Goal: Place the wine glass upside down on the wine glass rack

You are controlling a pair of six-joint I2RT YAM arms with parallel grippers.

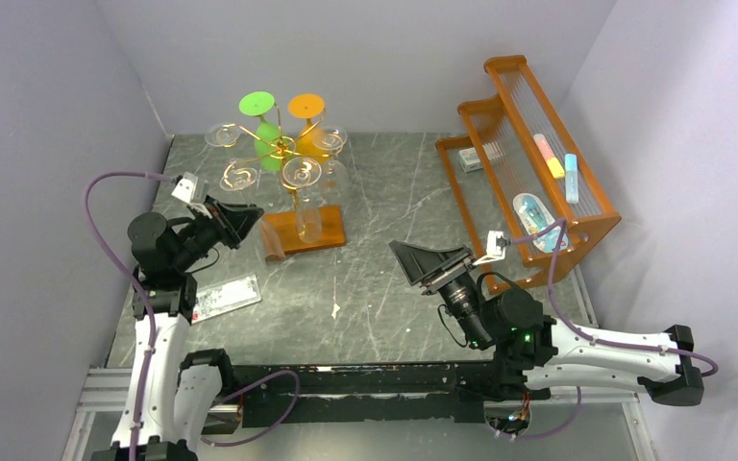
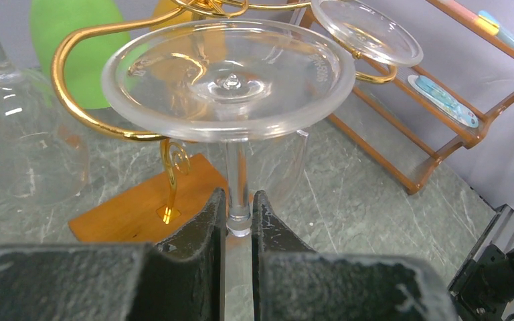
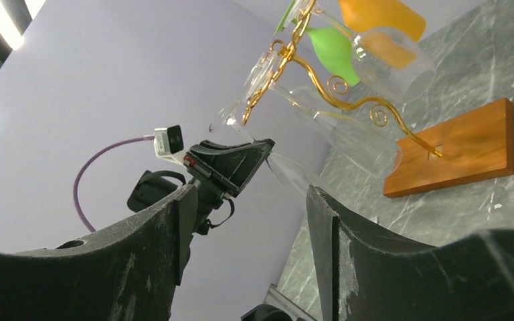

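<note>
The wine glass rack [image 1: 279,146] is a gold wire stand on an orange-brown wooden base [image 1: 303,233] at the back left. Several glasses hang upside down from it, among them a green one [image 1: 258,103] and an orange one [image 1: 306,105]. My left gripper [image 1: 246,221] is shut on the stem [image 2: 238,187] of a clear wine glass [image 1: 239,176], held upside down. Its round foot [image 2: 227,80] sits level with a curled gold arm [image 2: 73,60], which bends around its left side. My right gripper [image 1: 413,261] is open and empty over the table's middle, pointing at the rack [image 3: 321,80].
A large orange slatted shelf [image 1: 538,163] with small items stands at the back right. A flat printed card [image 1: 223,296] lies by the left arm. Walls close in on the left, back and right. Another hanging glass [image 2: 27,134] is close on my left gripper's left.
</note>
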